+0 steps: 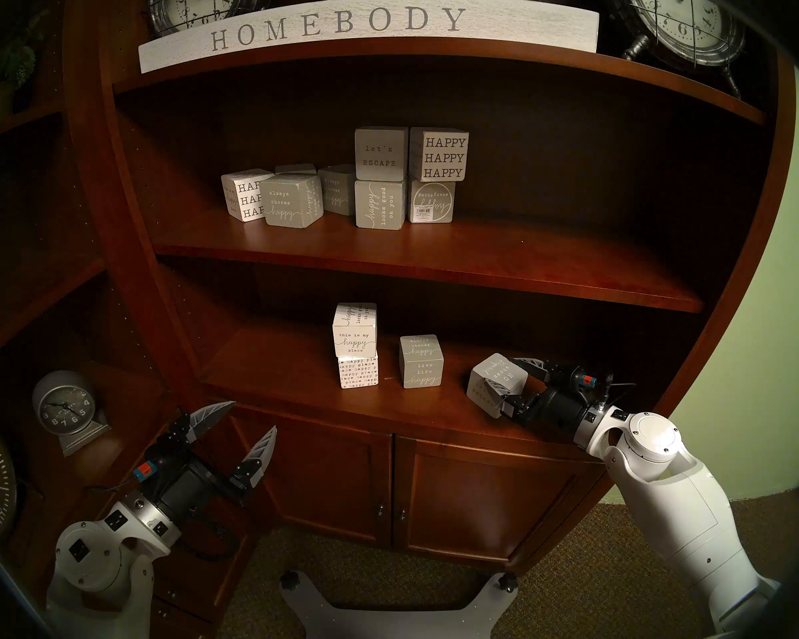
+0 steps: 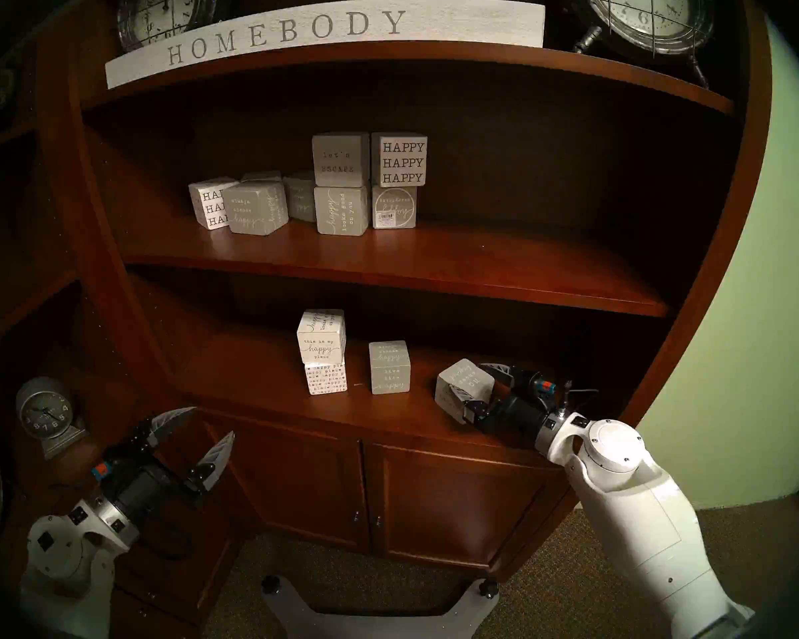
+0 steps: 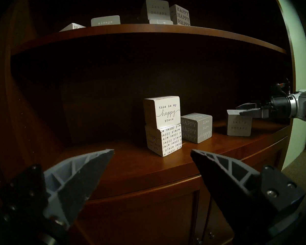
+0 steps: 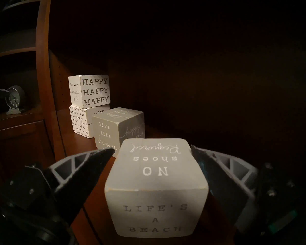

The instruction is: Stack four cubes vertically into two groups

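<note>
So here's where it's at, going left to right along the lower shelf (image 1: 296,384) with the grey "live life happy" cube (image 1: 421,361) as my reference.

Far left of that cube, off the shelf and down in front of the cabinet, the left gripper (image 1: 250,421) hangs with its fingers spread wide and nothing between them. Basically parked.

Just left of the cube is the white pair, already done: the "this is my happy place" cube (image 1: 354,330) sits on top of the white cube with small "happy place" type all over (image 1: 359,372), a bit twisted against it but flat.

The "live life happy" cube itself stands alone on the shelf, top bare.

Right of it, near the shelf's front edge, is the grey "LIFE'S A BEACH" cube (image 4: 155,186), sitting between the fingers of the right gripper (image 4: 153,151). The fingers flank its two sides. Looks like contact, but I can't say it's actually clamped. It's tilted in the head view, and the left wrist view doesn't show any clear gap under it.

So I'd call this the grasp for the second stack. Next it needs a firm squeeze, a lift clear of the grey cube's top, a shift leftward over it, then a square set-down.
</note>
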`<state>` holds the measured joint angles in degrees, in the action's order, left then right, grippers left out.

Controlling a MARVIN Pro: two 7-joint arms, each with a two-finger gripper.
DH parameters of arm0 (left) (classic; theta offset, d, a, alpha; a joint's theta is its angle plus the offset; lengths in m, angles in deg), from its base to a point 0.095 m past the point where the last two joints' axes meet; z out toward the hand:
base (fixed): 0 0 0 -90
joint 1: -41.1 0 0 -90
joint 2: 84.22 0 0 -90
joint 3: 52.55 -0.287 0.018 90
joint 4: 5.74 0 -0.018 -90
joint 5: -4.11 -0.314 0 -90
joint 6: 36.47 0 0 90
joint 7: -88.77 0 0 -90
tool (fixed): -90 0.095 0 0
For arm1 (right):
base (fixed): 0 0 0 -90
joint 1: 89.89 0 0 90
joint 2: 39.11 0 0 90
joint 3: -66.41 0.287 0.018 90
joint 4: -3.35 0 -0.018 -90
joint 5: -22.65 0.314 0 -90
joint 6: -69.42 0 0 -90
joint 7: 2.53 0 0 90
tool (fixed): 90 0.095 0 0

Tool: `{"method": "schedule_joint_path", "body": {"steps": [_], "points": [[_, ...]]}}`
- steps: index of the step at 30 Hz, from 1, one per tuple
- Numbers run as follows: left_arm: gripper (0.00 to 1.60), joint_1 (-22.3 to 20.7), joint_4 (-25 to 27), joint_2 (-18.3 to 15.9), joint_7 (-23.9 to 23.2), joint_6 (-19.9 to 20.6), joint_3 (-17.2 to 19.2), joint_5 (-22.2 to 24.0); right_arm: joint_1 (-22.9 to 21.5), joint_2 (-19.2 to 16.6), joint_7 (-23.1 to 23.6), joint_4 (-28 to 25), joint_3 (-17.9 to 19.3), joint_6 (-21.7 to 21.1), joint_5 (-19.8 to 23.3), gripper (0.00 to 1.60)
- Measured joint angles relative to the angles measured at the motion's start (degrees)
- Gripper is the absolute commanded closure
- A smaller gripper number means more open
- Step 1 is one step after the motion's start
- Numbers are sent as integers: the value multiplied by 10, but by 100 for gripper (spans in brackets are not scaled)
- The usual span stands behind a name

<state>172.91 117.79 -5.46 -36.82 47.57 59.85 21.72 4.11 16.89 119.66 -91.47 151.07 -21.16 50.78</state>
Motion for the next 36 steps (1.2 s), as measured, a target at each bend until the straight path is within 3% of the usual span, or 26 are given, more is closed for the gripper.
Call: {"method": "schedule_joint_path", "body": {"steps": [32, 33, 35, 36], "points": [[0, -4, 0, 10, -10, 4, 4, -6, -9, 11, -14, 21, -17, -3, -18, 0], [0, -5, 0, 11, -10, 4, 4, -6, -9, 12, -16, 21, -17, -3, -18, 14], [0, -5, 0, 11, -11, 4, 5, -6, -9, 13, -20, 21, -17, -2, -18, 87], [0, -5, 0, 12, -11, 5, 5, -6, -9, 15, -23, 21, -17, -2, -18, 88]]}}
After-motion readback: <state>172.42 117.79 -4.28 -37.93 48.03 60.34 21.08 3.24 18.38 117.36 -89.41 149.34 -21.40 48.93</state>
